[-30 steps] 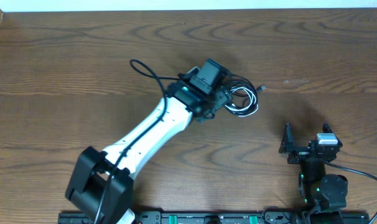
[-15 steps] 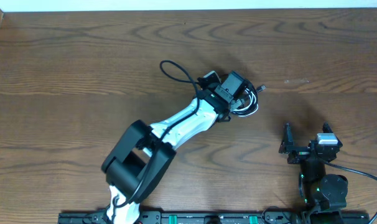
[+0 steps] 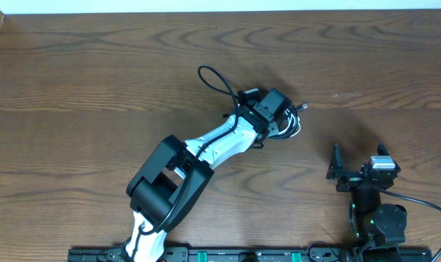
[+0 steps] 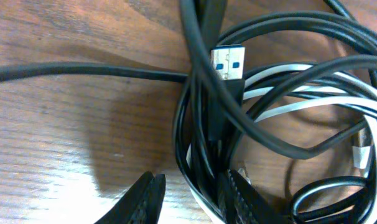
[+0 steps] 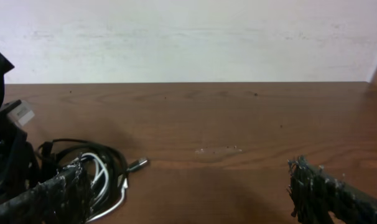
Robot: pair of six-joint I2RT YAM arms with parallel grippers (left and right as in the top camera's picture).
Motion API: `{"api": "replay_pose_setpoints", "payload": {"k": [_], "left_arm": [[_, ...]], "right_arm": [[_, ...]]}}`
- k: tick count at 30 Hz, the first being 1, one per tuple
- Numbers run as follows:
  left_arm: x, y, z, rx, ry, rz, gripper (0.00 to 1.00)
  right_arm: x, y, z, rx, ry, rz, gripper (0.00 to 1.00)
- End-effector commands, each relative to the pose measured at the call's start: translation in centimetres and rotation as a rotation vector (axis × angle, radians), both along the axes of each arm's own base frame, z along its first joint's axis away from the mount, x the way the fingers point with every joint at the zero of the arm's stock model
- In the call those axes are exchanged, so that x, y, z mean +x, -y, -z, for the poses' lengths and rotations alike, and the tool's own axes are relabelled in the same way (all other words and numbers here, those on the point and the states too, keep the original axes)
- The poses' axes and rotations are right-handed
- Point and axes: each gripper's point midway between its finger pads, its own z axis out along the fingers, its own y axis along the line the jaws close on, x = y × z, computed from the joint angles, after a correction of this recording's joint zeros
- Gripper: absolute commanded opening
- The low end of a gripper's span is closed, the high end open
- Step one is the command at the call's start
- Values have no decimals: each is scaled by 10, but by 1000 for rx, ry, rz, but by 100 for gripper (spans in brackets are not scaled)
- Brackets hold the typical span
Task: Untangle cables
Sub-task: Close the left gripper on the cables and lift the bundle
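Left fingers (image 4: 146,200) straddle looped cables (image 4: 198,168) (blue-cored USB plug (image 4: 229,65) just above)

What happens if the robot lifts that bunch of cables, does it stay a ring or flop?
Probably flops: the cables are thin cords lying in loose, uneven loops, so they would likely sag and dangle. The left gripper straddles only a few strands, so the others may trail behind or slip out. It looks light; the plug could snag.
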Motion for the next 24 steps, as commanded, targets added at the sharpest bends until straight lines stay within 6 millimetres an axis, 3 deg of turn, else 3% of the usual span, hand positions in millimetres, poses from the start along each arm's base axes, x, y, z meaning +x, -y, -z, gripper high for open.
{"api": "replay_pose_setpoints", "payload": {"k": [1,8,12,18,22,24], "left_arm": [[-1,-6,1,62,0,55,33],[-6,-10,3,47,-34,-26,56],[-4,15,-2,-123,-64,-100,64],[2,22,-5,-153,-41,-95,64],[-1,17,10,-113,-61,-92,52],[-4,14,19,-94,-80,-94,41]], "right_arm": [[0,2,0,9,0,10,99],[0,2,0,9,0,10,99],[0,2,0,9,0,10,99],[0,2,0,9,0,10,99],[0,2,1,9,0,10,99],[0,2,1,9,0,10,99]]}}
